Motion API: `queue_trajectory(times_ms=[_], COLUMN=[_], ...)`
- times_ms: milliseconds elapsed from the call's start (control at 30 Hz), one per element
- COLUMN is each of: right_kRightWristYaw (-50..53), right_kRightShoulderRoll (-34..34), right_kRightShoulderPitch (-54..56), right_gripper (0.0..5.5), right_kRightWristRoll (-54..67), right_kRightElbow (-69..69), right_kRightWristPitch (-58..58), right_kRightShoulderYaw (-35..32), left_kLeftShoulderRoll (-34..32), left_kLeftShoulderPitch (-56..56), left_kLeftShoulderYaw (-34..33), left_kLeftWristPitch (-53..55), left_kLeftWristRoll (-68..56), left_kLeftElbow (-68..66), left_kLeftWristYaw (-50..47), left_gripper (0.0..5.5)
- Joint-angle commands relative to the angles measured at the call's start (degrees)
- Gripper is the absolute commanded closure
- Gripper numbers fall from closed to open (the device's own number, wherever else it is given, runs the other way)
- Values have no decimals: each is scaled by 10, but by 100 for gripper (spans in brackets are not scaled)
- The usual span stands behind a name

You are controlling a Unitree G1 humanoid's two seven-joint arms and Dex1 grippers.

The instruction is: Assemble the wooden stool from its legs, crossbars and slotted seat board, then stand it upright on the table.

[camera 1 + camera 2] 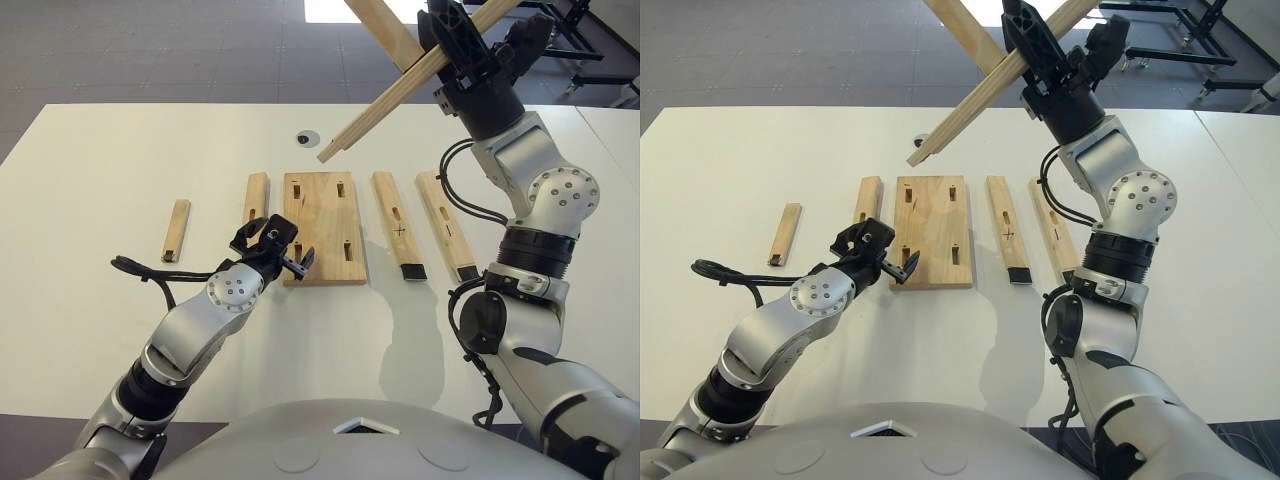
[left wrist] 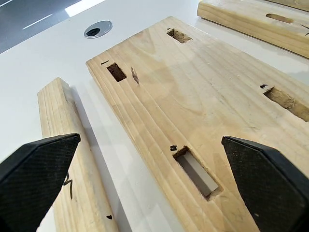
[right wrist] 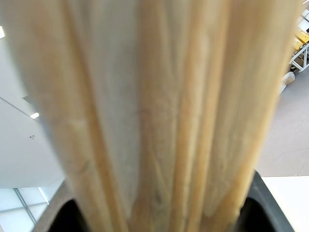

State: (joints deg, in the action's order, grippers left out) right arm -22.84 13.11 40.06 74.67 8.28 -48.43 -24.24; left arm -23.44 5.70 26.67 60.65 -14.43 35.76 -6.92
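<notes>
The slotted seat board (image 1: 325,215) lies flat mid-table with several slots showing. One leg (image 1: 256,197) lies to its left, two more legs (image 1: 397,222) (image 1: 445,222) to its right. A short crossbar (image 1: 177,229) rests further left. My left gripper (image 1: 275,246) hovers open over the board's near left corner; in the left wrist view its fingertips (image 2: 34,164) straddle the board (image 2: 203,96) and that left leg (image 2: 63,130). My right gripper (image 1: 452,42) is raised high at the back right, shut on two crossed wooden pieces (image 1: 385,100) that slant down toward the board.
The white table (image 1: 100,170) has a round cable grommet (image 1: 308,137) just behind the board. Black frames (image 1: 575,30) stand on the floor beyond the far right corner. Bare tabletop lies at the left and front.
</notes>
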Motion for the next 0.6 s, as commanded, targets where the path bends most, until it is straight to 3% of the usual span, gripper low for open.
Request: queue_trajectory(times_ms=[33, 367, 600], right_kRightWristYaw=[2, 3, 2], right_kRightShoulderRoll=[1, -3, 0], right_kRightShoulderPitch=[18, 15, 18], right_gripper=[345, 345, 345], right_kRightWristRoll=[-1, 0, -2], right_kRightElbow=[-2, 1, 4], right_kRightWristPitch=[6, 5, 4], right_kRightShoulderYaw=[-1, -1, -2], left_kLeftShoulderRoll=[-5, 3, -87], left_kLeftShoulderPitch=[-9, -16, -83], left_kLeftShoulderYaw=[-13, -2, -54], left_kLeftWristPitch=[24, 64, 56], left_kLeftWristRoll=[28, 56, 52], left_kLeftElbow=[4, -9, -5], left_kLeftWristYaw=[8, 43, 122], left_gripper=[10, 10, 10])
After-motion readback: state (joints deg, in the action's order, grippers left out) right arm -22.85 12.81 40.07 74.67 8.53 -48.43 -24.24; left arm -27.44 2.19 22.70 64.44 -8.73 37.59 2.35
